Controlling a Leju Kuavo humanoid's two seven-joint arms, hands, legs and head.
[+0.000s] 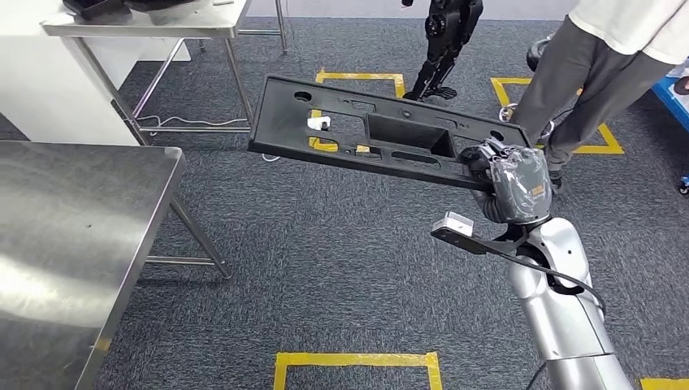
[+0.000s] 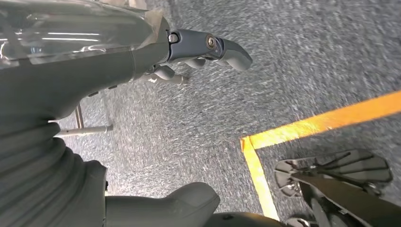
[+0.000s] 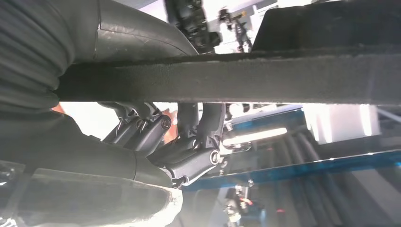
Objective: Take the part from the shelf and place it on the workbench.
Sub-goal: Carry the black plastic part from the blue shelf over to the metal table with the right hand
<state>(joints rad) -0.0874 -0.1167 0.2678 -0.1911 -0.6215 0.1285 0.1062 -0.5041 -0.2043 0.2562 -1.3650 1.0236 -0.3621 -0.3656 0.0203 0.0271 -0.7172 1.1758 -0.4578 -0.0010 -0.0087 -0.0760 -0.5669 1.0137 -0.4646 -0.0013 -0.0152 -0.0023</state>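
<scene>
The part (image 1: 366, 130) is a long black plastic panel with cut-outs. It hangs in the air over the carpet, level with a slight tilt. My right hand (image 1: 510, 183) grips its right end. In the right wrist view the part's dark edge (image 3: 236, 78) crosses the picture, with my fingers (image 3: 189, 142) curled around it. The steel workbench (image 1: 73, 244) stands at the left, well apart from the part. My left hand (image 2: 189, 56) hangs over the carpet with its fingers loosely apart and nothing in it.
A person (image 1: 601, 73) in grey trousers stands at the back right. Another steel table (image 1: 146, 28) stands at the back left, with dark robot legs (image 1: 443, 49) behind the part. Yellow tape squares (image 1: 357, 361) mark the grey carpet.
</scene>
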